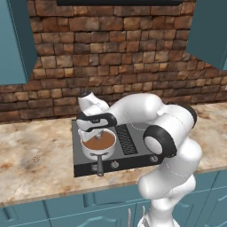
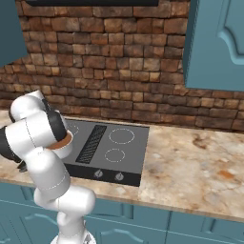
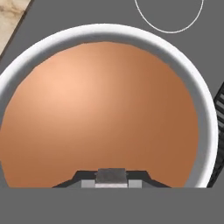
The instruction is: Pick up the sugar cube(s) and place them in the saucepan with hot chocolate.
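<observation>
Saucepan (image 3: 205, 113) — brimming with smooth brown hot chocolate (image 3: 100, 113).

White arm (image 1: 146, 115) bends over the cooktop (image 1: 128, 146); saucepan (image 1: 99, 145) of brown liquid sits beneath its hand.

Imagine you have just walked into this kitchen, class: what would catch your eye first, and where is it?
First, the bulky white robot arm, bent over the counter front and reaching left to the dark cooktop. Next, the small white saucepan on the cooktop's front left ring, full of smooth brown hot chocolate, with the gripper poised directly above it. Behind everything runs a rough red-brown brick wall.
</observation>
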Controlling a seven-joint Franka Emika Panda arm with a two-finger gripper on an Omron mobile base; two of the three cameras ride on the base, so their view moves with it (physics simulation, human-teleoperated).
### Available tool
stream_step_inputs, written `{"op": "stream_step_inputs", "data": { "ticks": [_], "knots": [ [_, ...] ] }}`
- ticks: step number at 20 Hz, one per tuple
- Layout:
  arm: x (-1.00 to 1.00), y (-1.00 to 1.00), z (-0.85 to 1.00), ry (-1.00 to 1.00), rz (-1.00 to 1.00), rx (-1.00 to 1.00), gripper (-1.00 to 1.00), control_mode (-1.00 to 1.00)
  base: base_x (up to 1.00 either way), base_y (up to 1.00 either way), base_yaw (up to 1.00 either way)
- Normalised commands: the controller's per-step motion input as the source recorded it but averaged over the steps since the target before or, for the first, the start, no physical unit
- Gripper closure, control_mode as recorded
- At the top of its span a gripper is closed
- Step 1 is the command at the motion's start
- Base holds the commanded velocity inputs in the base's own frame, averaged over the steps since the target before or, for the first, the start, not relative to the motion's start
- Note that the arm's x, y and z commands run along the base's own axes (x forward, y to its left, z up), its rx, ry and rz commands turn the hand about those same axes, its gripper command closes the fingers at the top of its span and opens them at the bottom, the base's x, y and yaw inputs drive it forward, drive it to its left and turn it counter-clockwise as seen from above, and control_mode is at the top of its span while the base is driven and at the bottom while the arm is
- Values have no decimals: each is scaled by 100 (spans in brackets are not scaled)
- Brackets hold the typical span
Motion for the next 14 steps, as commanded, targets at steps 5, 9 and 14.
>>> {"op": "stream_step_inputs", "data": {
  "ticks": [5, 9, 14],
  "knots": [
    [0, 0, 0, 0, 0, 0, -100, -100, 0, 0, 0],
    [-4, 2, 18, 0, -1, -3, -100, -100, 0, 0, 0],
    [-36, 44, 73, -3, 0, 8, -100, -100, 0, 0, 0]
  ]
}}
